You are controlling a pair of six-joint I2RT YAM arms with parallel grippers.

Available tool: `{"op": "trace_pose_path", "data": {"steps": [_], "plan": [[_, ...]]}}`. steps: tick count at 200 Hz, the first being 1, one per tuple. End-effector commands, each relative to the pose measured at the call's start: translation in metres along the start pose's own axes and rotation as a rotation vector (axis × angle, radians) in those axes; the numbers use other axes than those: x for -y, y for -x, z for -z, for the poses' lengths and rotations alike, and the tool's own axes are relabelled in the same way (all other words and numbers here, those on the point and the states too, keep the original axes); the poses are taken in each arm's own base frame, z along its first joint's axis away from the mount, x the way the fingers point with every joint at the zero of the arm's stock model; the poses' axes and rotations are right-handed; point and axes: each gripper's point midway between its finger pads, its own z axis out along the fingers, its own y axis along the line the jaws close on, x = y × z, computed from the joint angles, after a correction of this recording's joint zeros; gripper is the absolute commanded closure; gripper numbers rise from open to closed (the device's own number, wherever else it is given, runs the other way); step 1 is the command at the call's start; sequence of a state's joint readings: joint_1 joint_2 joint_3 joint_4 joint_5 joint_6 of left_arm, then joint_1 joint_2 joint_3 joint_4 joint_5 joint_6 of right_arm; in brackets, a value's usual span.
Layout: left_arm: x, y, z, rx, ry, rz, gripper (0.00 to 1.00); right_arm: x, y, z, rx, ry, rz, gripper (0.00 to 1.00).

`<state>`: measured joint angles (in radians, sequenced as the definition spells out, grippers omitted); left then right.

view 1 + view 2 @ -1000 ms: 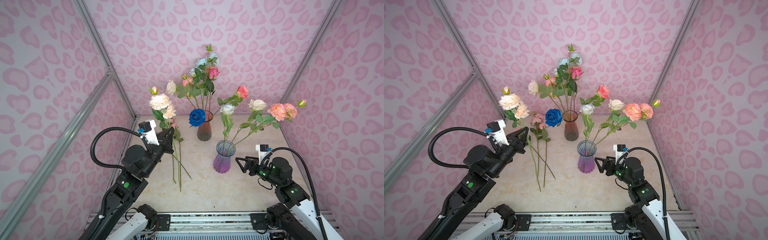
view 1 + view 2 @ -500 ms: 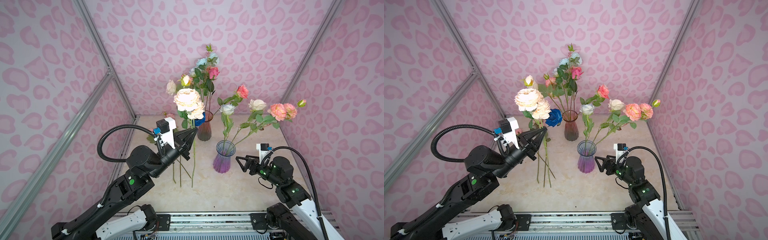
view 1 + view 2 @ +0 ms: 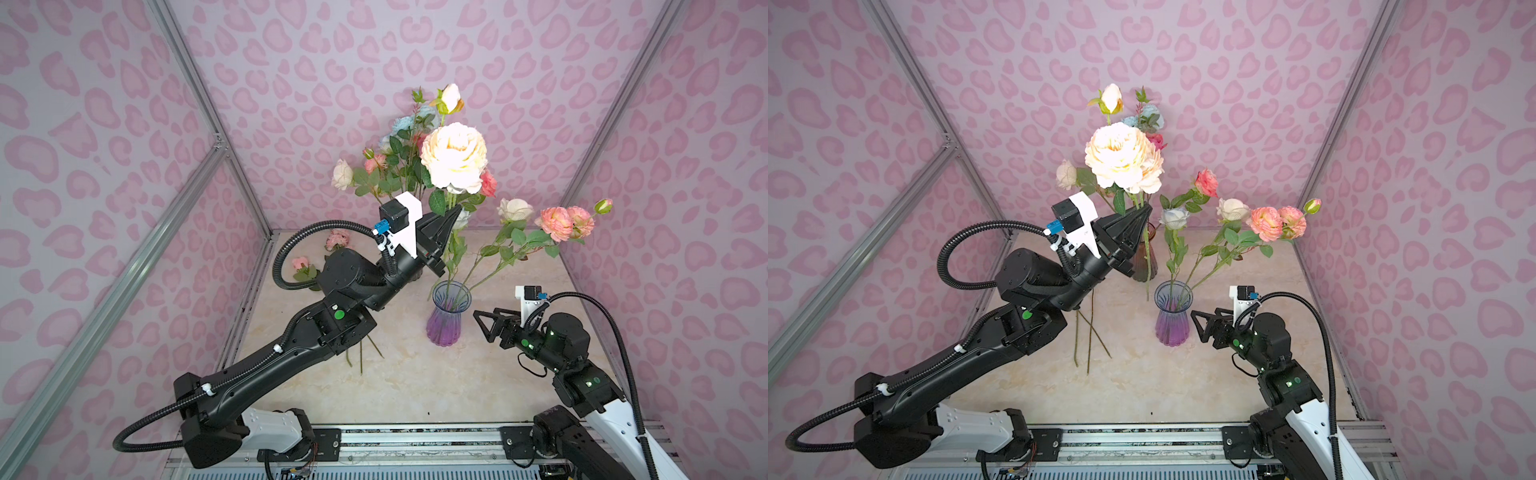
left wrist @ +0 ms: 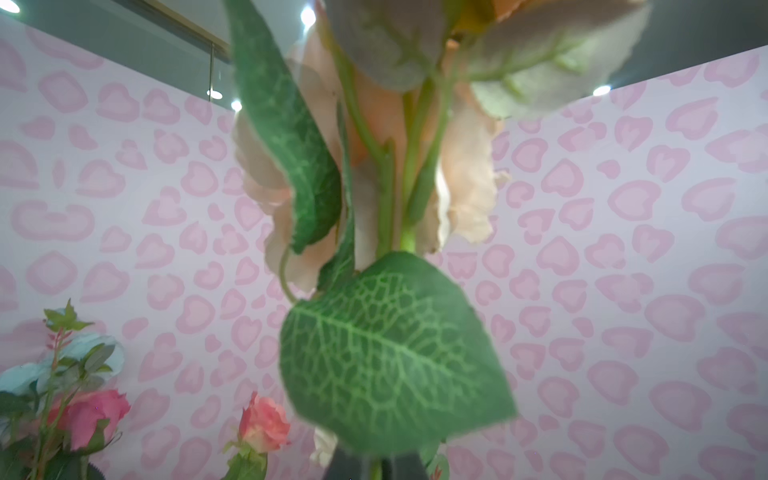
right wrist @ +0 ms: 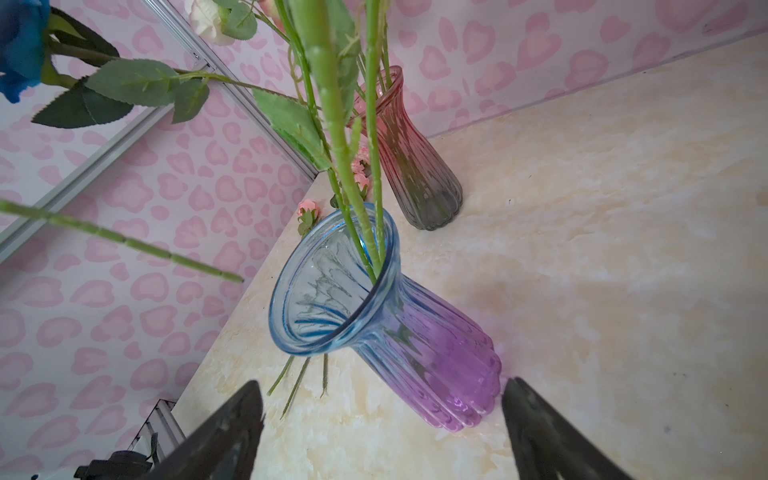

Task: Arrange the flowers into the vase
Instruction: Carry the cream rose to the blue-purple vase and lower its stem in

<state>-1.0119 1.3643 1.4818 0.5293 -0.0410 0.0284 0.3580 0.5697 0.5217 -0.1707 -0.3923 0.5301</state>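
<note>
Left gripper (image 3: 456, 211) clenches a leafy-stemmed, ruffled cream fabric rose (image 3: 453, 156) high beside the ribbed purple-blue glass vase (image 3: 444, 328); right gripper (image 3: 482, 326) gapes beside it.

Bright even light, blurred wrist foreground

Left pincer (image 3: 1144, 212) partly hides the reddish vase (image 3: 1153, 262).

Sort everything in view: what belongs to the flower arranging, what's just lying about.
Job: left gripper holding cream flower stem; right gripper, open; purple vase; red vase; loose pink flowers on table.
Bystanders: aluminium frame; base rail; patterned walls.
</note>
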Motion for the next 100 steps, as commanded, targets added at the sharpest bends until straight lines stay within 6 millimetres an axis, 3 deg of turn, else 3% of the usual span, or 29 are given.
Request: {"op": "trace_pose_path", "data": {"steps": [1,39,100], "plan": [[-0.003,0.012,-0.014,0.1,0.022,-0.033,0.97,0.002,0.0,0.001,0.008,-0.009,0.011,0.09],[-0.006,-0.041,-0.031,0.014,0.037,0.002,0.97,0.003,-0.001,0.004,0.012,-0.014,0.02,0.09],[-0.014,-0.128,-0.028,-0.17,0.082,0.11,0.97,0.006,-0.005,0.006,0.013,-0.024,0.017,0.09]]}}
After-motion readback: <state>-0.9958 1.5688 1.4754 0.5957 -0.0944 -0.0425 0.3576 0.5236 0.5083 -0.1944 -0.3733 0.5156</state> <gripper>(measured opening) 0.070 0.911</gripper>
